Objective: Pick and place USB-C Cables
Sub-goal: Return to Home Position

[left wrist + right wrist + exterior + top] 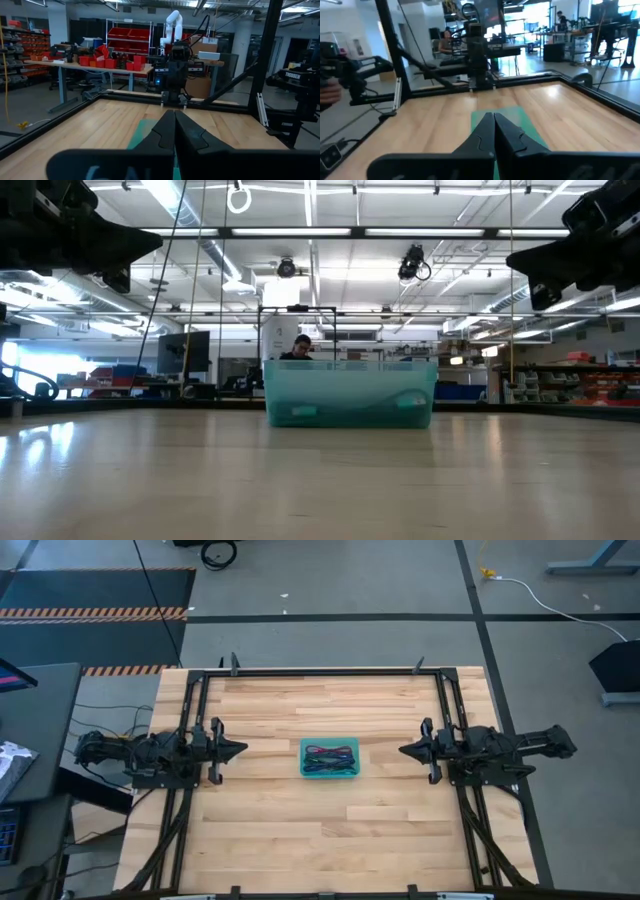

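Observation:
A translucent teal tray (330,758) stands at the table's middle; coiled cables (332,753), maroon, dark green and purple among them, lie inside it. In the low view the tray (350,393) shows side-on, its floor flat on the table. My left gripper (243,749) hovers left of the tray, shut and empty, pointing at it. My right gripper (401,750) hovers to the right, also shut and empty. Each wrist view shows the shut fingers (174,131) (494,131) with the tray (138,135) (512,121) mostly hidden behind them.
A black metal frame (330,671) runs along the table's far edge and both sides. Bare wood lies all round the tray, near and far. A person (300,347) sits in the room behind the table. A hand (329,93) shows at the right wrist view's edge.

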You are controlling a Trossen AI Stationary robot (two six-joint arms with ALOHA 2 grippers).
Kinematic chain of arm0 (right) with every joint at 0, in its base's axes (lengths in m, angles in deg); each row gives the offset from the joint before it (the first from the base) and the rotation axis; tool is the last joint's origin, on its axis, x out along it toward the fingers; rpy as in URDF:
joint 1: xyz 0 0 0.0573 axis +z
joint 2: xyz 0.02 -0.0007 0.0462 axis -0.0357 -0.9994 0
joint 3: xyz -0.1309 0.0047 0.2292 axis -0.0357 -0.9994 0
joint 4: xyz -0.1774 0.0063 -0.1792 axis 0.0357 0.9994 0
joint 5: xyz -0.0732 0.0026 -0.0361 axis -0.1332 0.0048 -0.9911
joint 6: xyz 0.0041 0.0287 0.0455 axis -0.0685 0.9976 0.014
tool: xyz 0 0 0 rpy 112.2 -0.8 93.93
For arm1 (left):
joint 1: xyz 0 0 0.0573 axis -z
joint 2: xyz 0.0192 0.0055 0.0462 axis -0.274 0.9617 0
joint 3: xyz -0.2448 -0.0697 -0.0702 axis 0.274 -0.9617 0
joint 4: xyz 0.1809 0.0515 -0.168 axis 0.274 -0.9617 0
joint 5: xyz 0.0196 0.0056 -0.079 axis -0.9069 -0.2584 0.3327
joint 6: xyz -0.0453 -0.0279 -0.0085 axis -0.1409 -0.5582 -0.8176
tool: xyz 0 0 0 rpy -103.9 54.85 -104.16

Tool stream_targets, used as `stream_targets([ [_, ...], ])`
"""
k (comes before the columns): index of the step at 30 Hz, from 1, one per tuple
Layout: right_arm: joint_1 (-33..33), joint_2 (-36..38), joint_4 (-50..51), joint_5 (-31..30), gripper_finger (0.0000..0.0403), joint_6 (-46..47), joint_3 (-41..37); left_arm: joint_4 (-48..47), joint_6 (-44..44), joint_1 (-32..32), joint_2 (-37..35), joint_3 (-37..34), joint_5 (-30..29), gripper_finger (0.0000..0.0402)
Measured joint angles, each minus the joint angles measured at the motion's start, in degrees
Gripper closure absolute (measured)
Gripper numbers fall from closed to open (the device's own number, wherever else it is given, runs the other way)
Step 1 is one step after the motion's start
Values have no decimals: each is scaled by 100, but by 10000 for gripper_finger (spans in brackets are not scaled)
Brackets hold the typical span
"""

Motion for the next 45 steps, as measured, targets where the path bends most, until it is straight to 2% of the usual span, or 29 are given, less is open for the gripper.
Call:
stream_targets([
  [3, -183, 2, 11, 63, 402, -145, 0, 1, 0, 0, 0, 0, 0, 398],
  [14, -982, -66, 96, 1136, 402, -69, 0, -255, -33, 0, 1, 0, 120, 397],
  [19, -993, -183, 149, 778, 402, -174, 2, -302, -46, 0, 2, 0, 131, 397],
  [27, -993, -308, 149, 778, 396, 57, 2, -513, 259, 0, 13, 0, 183, 397],
  [45, -991, -304, 149, 784, 394, 173, 2, -474, 225, 0, 11, 0, 173, 397],
])
